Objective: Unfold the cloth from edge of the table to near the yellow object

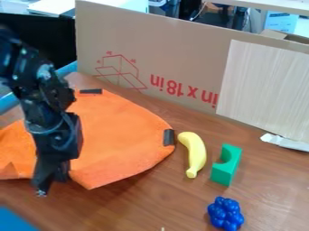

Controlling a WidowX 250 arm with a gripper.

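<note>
Cloth (120,140) lies near the tool (52,184), just beside 1 banana (195,155).

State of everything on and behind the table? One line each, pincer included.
orange cloth: mostly spread, near-left edge rumpled
pincer: lowered at the cloth's near edge, grip unclear
yellow banana: lying down, whole, unpeeled
green block: on the table, notch toward the banana
blue cluster: resting on the table
cardboard: standing upright
</note>
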